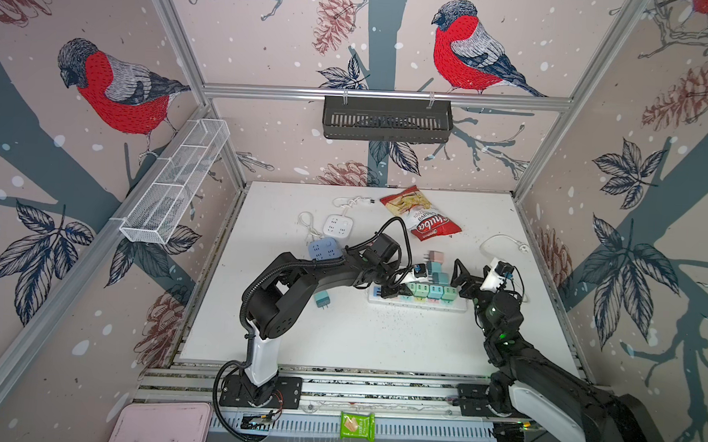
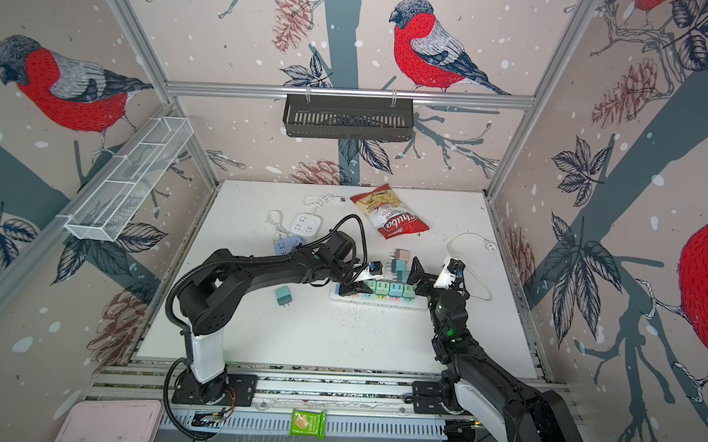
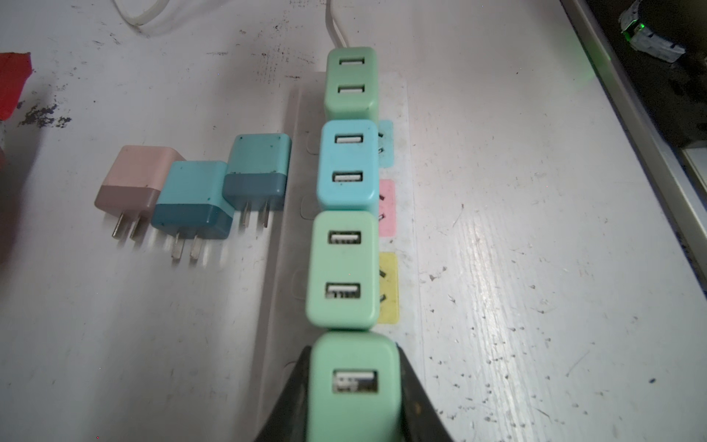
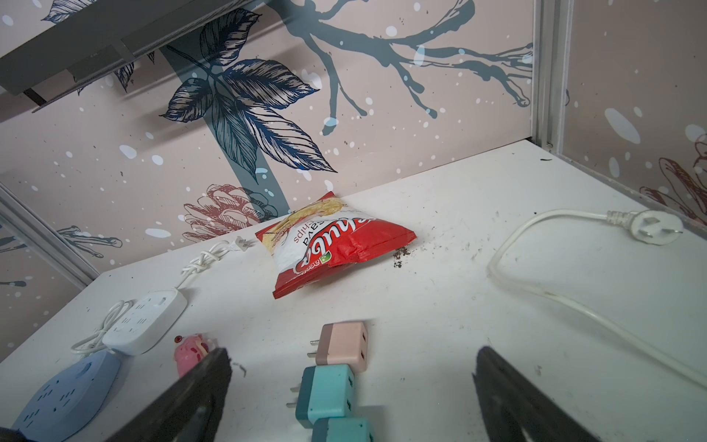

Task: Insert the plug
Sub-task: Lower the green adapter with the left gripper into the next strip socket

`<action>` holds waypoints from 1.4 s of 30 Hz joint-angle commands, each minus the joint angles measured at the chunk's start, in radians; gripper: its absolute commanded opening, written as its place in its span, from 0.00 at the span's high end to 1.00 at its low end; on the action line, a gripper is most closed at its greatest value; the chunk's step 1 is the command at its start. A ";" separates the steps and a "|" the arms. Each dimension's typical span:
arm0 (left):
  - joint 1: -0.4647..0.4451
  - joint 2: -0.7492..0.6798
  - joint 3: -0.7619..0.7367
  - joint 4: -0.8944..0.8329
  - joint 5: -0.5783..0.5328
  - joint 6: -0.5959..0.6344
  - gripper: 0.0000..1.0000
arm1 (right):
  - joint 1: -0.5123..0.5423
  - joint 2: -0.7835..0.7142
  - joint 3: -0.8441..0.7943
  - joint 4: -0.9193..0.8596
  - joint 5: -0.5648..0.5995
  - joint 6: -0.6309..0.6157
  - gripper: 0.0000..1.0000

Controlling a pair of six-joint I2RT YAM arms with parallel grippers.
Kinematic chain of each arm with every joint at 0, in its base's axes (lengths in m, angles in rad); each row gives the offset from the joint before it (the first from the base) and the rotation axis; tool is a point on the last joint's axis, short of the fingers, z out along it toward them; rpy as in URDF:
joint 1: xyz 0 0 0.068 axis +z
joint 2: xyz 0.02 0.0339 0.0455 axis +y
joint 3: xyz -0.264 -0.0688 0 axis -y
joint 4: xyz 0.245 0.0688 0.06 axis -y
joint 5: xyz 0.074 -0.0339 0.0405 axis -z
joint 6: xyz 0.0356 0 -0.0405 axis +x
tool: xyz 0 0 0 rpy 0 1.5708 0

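- My left pincer (image 3: 352, 367) is clenched on a green plug (image 3: 354, 386), one finger on each flank. That grip holds the prongs square to the socket below.
- The plug sits over the strip (image 3: 294, 245), at the near end of a row. Its body hides the prongs, so I cannot tell whether they are fully home.
- Straight ahead of the pincer, three seated plugs (image 3: 347, 166) stand in line, touching one another: green, blue, green. I judge the held one goes in as the fourth, tight against its neighbour.
- Off to one side of the pincer, beside the strip, three loose plugs (image 3: 191, 195) lie on their sides with prongs bare, likely next in turn.
- My right pincer (image 4: 354, 354) hangs released and empty just beyond the row's far end, jaws wide. I judge it is placed there to steady the strip if needed.
- Farther out lie a chips bag (image 4: 336, 248) and a white cord (image 4: 535, 287).
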State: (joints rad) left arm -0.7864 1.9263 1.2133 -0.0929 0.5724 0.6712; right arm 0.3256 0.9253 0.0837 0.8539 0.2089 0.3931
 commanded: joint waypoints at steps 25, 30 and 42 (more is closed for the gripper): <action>0.011 0.065 0.023 -0.057 0.087 0.015 1.00 | -0.001 -0.006 -0.001 0.011 -0.008 0.005 0.00; 0.012 0.083 0.014 -0.048 0.079 0.023 1.00 | -0.002 -0.005 -0.001 0.011 -0.006 0.005 0.00; 0.011 -0.018 -0.031 0.044 0.063 -0.035 0.06 | 0.000 -0.006 -0.002 0.010 -0.007 0.005 0.00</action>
State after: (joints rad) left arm -0.7753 1.9312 1.1805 -0.0620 0.6312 0.6453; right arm 0.3256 0.9215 0.0826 0.8536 0.2085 0.3931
